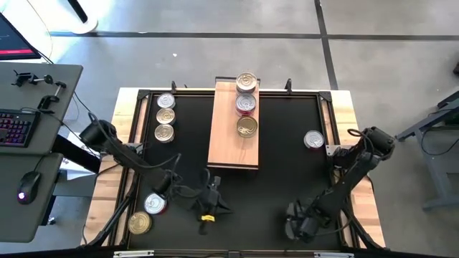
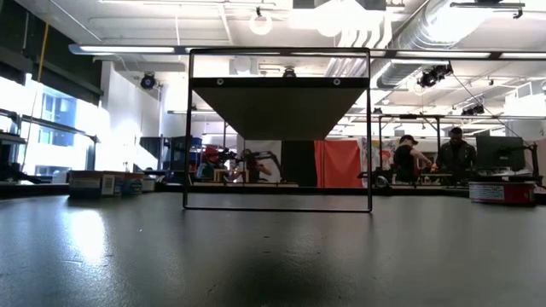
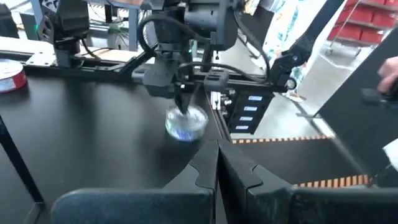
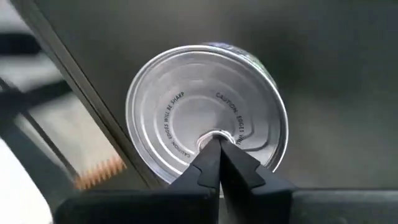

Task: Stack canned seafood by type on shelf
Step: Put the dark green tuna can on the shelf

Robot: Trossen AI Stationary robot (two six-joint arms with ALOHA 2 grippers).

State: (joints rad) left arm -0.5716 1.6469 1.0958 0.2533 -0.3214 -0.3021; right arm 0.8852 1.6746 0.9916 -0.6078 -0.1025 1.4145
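A silver-lidded tin (image 4: 205,112) hangs from my right gripper over the black table near its right edge (image 1: 313,140). My right gripper (image 4: 217,142) is shut, with its tips above that lid; the left wrist view shows it (image 3: 185,106) pointing down at the tin (image 3: 186,122). My left gripper (image 3: 217,149) is shut and empty over the table's near middle (image 1: 214,188). The wooden shelf (image 1: 226,136) carries tins in a row (image 1: 246,104), the nearest one gold (image 1: 247,127). The low view shows the shelf's underside (image 2: 281,107). My right gripper holds the tin from above, pointing down. Its shut fingertips (image 4: 208,155) stand over the silver lid near the middle (image 4: 214,127). The tin is held up off the table.
Three tins line up at the far left (image 1: 166,116). A red-labelled tin (image 1: 155,203) and a gold one (image 1: 140,222) lie near the left front corner. A black frame holds the shelf above the table (image 2: 188,128). Pale wooden rails border the table (image 1: 344,107).
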